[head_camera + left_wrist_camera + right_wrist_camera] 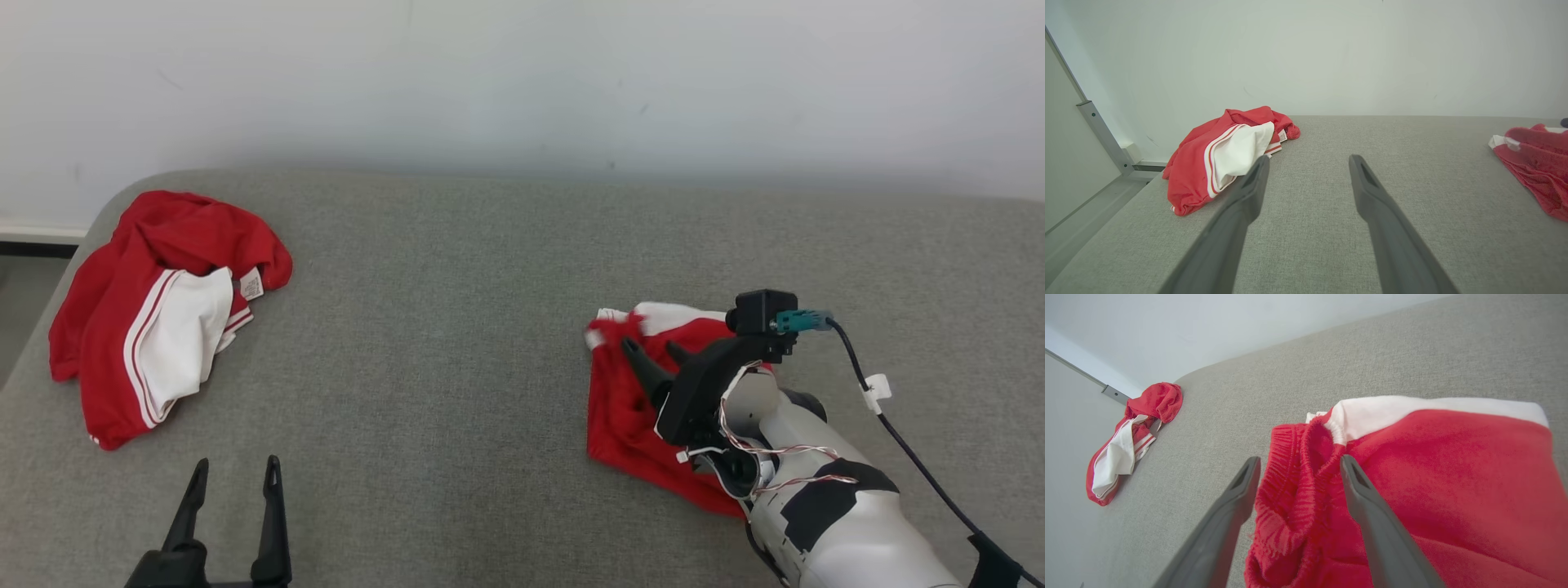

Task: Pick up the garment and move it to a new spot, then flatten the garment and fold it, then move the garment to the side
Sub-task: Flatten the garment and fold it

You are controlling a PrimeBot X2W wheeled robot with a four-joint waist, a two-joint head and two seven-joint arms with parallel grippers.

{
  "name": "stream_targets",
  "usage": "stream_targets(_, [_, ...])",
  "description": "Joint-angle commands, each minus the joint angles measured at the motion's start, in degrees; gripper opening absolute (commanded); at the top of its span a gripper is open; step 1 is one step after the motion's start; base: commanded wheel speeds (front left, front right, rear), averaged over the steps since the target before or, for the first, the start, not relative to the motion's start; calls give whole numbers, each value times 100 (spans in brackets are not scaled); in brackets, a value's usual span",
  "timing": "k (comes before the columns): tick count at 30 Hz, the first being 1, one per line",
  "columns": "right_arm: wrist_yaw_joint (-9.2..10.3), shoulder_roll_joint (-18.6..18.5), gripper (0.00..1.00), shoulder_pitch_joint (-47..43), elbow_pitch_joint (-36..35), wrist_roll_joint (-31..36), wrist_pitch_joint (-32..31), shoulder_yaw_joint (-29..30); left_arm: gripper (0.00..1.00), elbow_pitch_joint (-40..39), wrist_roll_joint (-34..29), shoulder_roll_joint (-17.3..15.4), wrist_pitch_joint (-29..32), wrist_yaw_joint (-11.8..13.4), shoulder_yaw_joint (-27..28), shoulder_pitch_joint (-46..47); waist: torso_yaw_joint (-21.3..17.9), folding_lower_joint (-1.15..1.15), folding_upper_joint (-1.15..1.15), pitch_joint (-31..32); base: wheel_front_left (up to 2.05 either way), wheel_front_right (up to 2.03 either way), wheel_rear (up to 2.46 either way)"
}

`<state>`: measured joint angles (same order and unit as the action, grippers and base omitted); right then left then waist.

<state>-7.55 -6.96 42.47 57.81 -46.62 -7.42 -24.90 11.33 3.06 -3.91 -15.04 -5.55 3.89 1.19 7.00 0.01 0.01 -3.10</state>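
The garment (624, 416) is a red piece with a white band, lying roughly folded on the right side of the grey cushion (457, 343). My right gripper (651, 347) is low over its left part and open. In the right wrist view its fingers (1237, 498) stand apart on either side of the gathered red waistband (1306, 457) without pinching it, and the garment (1453, 477) spreads away to the right. My left gripper (236, 463) is open with nothing between its fingers at the near left edge. From the left wrist view that gripper (1309, 158) points across bare cushion, and the garment (1535, 163) lies far right.
Another red and white garment (155, 318) lies crumpled at the cushion's far left corner, also seen as a heap (1224, 159) ahead of my left fingers. A pale wall (522, 82) runs behind the cushion. A dark cable (906, 441) trails from my right wrist.
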Motion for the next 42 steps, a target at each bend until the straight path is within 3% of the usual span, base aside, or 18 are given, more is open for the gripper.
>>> stream_targets(1, [13,-90,100,8,-168,35,173,-113,100,-4,-41,-21,-20,11,48,-30,-84,-1,-1,103,0,0,0])
stream_targets(8, [13,-580,100,-296,-935,-42,1091,-290,100,-100,-51,-65,-20,96,237,-203,-338,-1,-1,283,0,0,0])
stream_targets(14, [13,-1079,100,-585,-1382,315,2070,-182,100,-241,-116,-92,-21,175,351,-383,-617,-1,-1,335,0,0,0])
stream_targets(22, [13,-1291,100,-1352,-2325,1160,2264,625,100,-305,-131,-147,-21,212,429,-432,-857,-1,-1,333,0,0,0])
stream_targets(33, [14,-561,100,-3123,-4128,2503,2256,2033,100,-260,-116,-163,-21,156,378,-409,-871,-1,-1,451,0,0,0])
stream_targets(37, [14,-152,100,-3748,-4501,2850,2258,2381,100,-234,-112,-156,-21,168,388,-485,-797,-1,-1,529,0,0,0])
stream_targets(42, [14,24,100,-4152,-4627,3153,2258,2469,100,-222,-116,-207,-21,175,432,-565,-724,-1,-1,623,0,0,0])
